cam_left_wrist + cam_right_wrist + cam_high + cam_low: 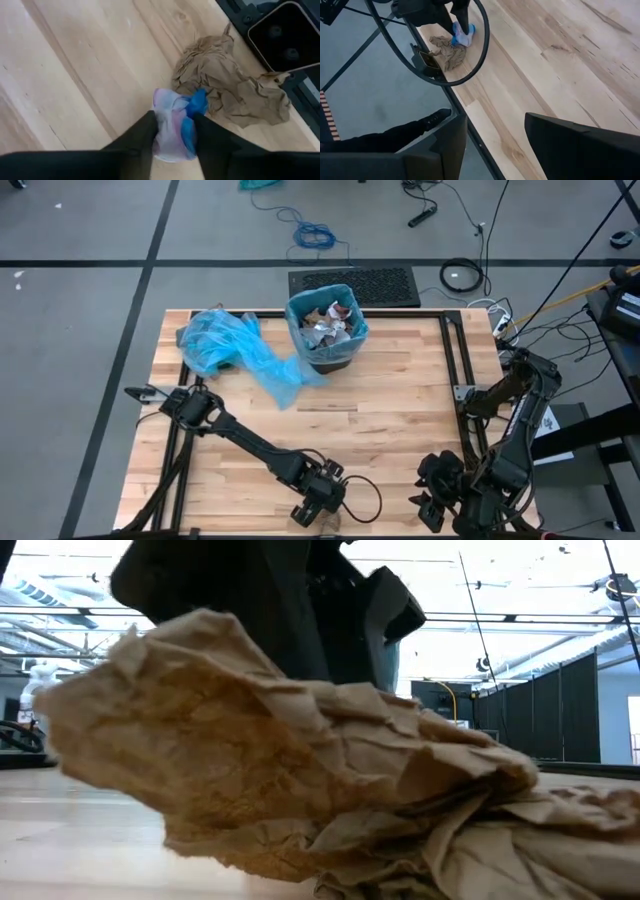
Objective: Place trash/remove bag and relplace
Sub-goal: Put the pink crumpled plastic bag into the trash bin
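Observation:
My left gripper is at the table's near edge, shut on a small crumpled scrap of white, pink and blue. A brown paper wad lies on the table just on the near side of it, filling the low view. The right wrist view shows both the scrap and the wad. The bin with a blue liner stands at the far middle, filled with crumpled trash. A loose blue bag lies to its left. My right gripper is open above the near right part. My left gripper pinches the white, pink and blue scrap between its two fingers, coming from above and slanting down. The scrap bulges out past the fingertips, its blue part toward the brown wad. Whether it rests on the table or is lifted, I cannot tell.
The low camera housing sits at the near edge right beside the brown wad. A cable loop hangs from the left arm. A black frame rail runs along the table's right side. A black mat lies beyond the far edge.

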Available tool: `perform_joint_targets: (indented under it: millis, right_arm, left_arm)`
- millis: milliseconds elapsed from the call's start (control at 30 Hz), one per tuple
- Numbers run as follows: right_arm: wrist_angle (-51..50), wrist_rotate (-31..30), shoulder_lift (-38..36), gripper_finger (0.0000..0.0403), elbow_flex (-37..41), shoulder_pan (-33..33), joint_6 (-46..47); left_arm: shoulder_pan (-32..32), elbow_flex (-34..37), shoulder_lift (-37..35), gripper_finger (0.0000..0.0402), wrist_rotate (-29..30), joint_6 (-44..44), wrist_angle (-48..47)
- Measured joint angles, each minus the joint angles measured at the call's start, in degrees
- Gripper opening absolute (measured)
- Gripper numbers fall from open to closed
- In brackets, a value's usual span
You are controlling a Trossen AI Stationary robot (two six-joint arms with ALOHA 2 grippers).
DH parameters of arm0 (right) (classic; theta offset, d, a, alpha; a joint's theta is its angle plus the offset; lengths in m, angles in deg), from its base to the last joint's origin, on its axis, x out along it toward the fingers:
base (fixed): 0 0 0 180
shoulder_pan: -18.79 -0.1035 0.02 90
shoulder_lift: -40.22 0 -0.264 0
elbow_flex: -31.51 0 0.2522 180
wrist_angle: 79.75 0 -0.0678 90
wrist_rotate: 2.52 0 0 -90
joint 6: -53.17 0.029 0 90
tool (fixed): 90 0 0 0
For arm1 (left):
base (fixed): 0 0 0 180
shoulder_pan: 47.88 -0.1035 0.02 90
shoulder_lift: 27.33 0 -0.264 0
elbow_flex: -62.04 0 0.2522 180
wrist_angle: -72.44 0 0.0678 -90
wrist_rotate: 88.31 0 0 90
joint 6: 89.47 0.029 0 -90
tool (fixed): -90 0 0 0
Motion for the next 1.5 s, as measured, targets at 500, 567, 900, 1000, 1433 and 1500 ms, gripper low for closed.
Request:
perform_joint_targets:
  millis: [500, 567, 900, 1000, 1433, 1500]
  right_arm:
    - [-0.54, -1.02, 0.00, 0.0192, 0.00, 0.33, -0.22]
    - [-0.25, -2.28, 0.00, 0.0192, 0.00, 0.58, -0.20]
    - [-0.02, -10.53, -0.04, 0.0192, 0.00, 4.38, 1.29]
    - [-0.06, -10.63, -0.04, 0.0192, -0.02, 6.22, 1.29]
    - [-0.09, -10.65, -0.04, 0.0192, 0.00, 15.03, 1.20]
    - [-0.11, -10.67, -0.04, 0.0192, 0.00, 16.04, 1.20]
  left_arm:
    - [-7.12, -6.45, -13.65, 0.0011, 11.43, -1.01, -7.68]
    - [-9.06, -7.74, -16.67, 0.0011, 15.08, -0.96, -8.29]
    - [-23.91, -9.55, -30.69, 0.0011, 26.83, 5.70, -6.79]
    - [-30.38, -9.55, -32.02, 0.0011, 25.51, 6.56, -6.89]
    - [-52.74, -9.49, -26.46, 0.0030, 12.44, -1.03, -6.17]
    - [-54.45, -9.49, -25.71, 0.0052, 12.21, -3.03, -6.35]
